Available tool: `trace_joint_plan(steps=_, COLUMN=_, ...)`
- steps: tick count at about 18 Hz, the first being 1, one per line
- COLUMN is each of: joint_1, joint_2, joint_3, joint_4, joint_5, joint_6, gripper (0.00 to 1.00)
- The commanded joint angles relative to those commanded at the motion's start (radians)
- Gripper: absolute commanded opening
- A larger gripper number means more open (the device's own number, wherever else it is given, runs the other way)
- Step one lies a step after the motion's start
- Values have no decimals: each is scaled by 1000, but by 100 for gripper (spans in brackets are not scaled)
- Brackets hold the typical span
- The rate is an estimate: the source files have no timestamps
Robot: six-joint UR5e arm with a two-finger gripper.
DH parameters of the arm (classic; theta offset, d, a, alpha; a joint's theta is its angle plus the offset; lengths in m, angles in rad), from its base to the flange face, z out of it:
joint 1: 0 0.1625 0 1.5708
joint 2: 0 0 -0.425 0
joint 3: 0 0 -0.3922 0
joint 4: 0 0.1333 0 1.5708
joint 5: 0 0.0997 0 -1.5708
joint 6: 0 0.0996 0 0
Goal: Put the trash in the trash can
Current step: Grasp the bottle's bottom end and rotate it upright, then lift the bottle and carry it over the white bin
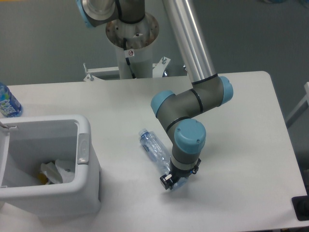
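Right now my gripper (172, 180) seems closed on the base of the bottle (153, 148), which lies on the table (251, 140) right of the trash can (83, 145). Empty and thin-walled, it looks light, slippery, crushable; I'd grip mid-body. Two bottles here, one can.

This is a robotics lab or test cell — not a home or a shop. The plain white table (120, 104) carries almost nothing, and behind it the robot arm's metal pedestal (132, 48) is bolted to a bracket at the table's far edge. Beyond the table lies grey floor. On the table the objects look like staged props — a white trash can (72, 193) at its near left corner, a labelled bottle (7, 102) at its left edge.
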Motion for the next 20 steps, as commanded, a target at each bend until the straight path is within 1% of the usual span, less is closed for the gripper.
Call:
trace_joint_plan(steps=7, joint_1=2, joint_2=26, joint_3=3, joint_4=-3, joint_5=0, joint_6=2, gripper=63)
trace_joint_plan(steps=9, joint_1=5, joint_2=60, joint_3=14, joint_4=-8, joint_5=0, joint_6=6, gripper=63)
trace_joint_plan(steps=11, joint_1=12, joint_2=107, joint_3=35, joint_4=-6, joint_5=-2, joint_6=0, gripper=63)
trace_joint_plan(steps=13, joint_1=31, joint_2=146, joint_3=87, joint_4=-2, joint_5=-11, joint_6=-3, gripper=63)
trace_joint_plan(steps=15, joint_1=44, joint_2=155, joint_3=177, joint_4=-2, joint_5=-18, joint_6=-38, gripper=63)
trace_joint_plan(steps=17, joint_1=63, joint_2=163, joint_3=251, joint_4=-2, joint_5=-58, joint_6=-72, gripper=63)
trace_joint_plan(steps=20, joint_1=69, joint_2=202, joint_3=311, joint_4=8, joint_5=-121, joint_6=-106, gripper=63)
